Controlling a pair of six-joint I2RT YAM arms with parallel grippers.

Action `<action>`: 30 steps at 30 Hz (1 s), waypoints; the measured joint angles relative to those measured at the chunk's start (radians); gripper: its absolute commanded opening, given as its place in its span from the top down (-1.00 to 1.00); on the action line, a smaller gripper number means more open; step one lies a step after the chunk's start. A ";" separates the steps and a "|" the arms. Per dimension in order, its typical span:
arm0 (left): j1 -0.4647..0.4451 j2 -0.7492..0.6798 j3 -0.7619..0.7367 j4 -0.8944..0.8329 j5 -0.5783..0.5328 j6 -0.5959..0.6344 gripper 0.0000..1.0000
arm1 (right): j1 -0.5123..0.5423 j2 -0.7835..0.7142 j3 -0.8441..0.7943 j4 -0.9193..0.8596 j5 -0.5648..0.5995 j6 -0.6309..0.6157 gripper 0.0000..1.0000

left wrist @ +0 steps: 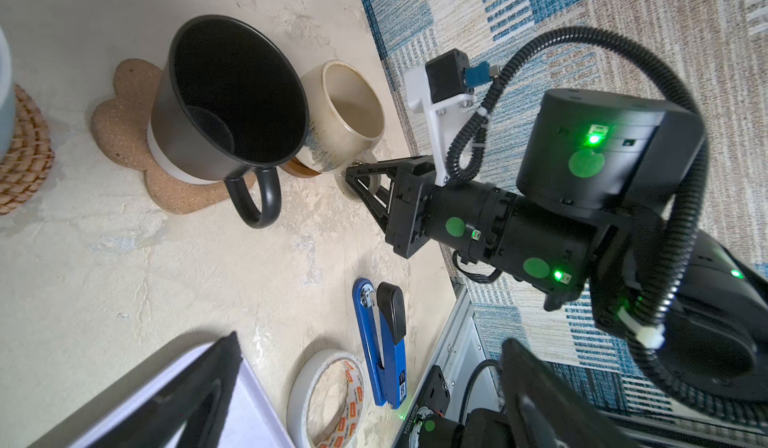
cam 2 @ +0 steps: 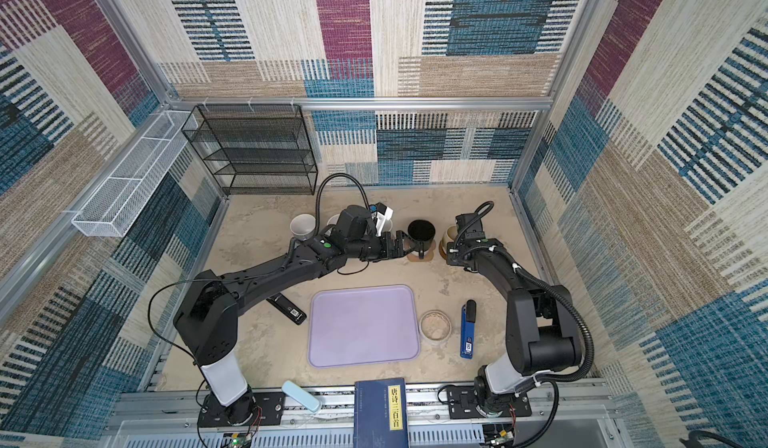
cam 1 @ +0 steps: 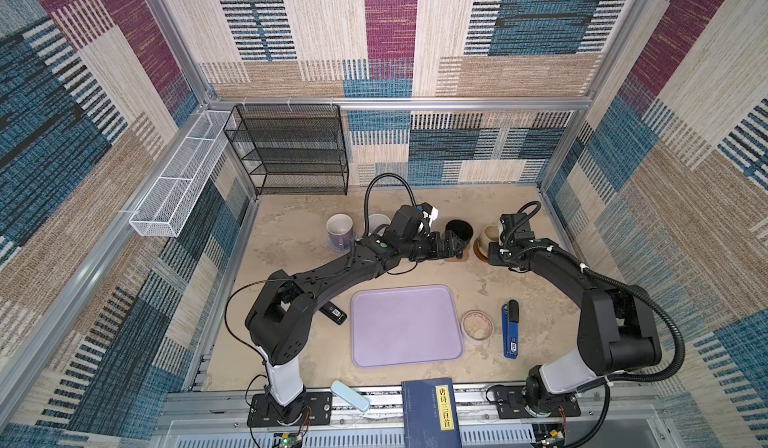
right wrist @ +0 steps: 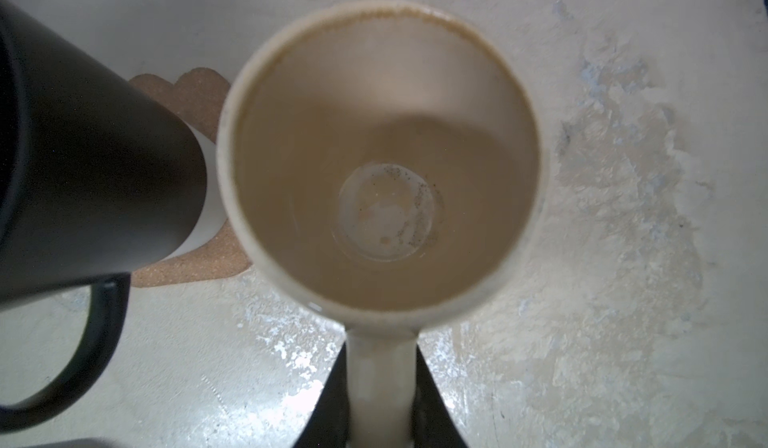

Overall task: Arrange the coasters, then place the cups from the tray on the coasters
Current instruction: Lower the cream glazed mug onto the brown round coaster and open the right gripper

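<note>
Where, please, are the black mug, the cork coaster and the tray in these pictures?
black mug (left wrist: 232, 92): left wrist view, on its inner wall.
cork coaster (left wrist: 116, 121): left wrist view, on a bare lobe beside the mug.
tray (cam 1: 405, 325): in a top view, on its bare floor.

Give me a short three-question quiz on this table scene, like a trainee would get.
1. True or false: the lilac tray holds no mugs.
2. Whose handle does the right pincer clamp? A lavender mug, B cream mug, C light blue mug.
3. Fill in: the black mug stands on a paw-shaped ___ mat.
Key: 1 true; 2 B; 3 cork.
</note>
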 measured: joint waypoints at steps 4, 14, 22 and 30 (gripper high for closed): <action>0.000 -0.005 -0.001 0.008 0.000 0.000 -0.99 | 0.000 0.000 -0.004 0.004 0.000 0.000 0.47; 0.000 -0.010 -0.014 0.014 0.000 -0.002 -0.99 | 0.000 0.012 -0.006 0.000 0.000 -0.004 0.37; 0.001 -0.011 -0.016 0.016 0.000 -0.004 -0.98 | 0.001 0.034 -0.002 -0.006 0.025 -0.003 0.33; 0.001 -0.028 -0.038 0.022 -0.008 -0.003 -0.98 | 0.002 0.029 0.006 0.010 0.039 0.000 0.36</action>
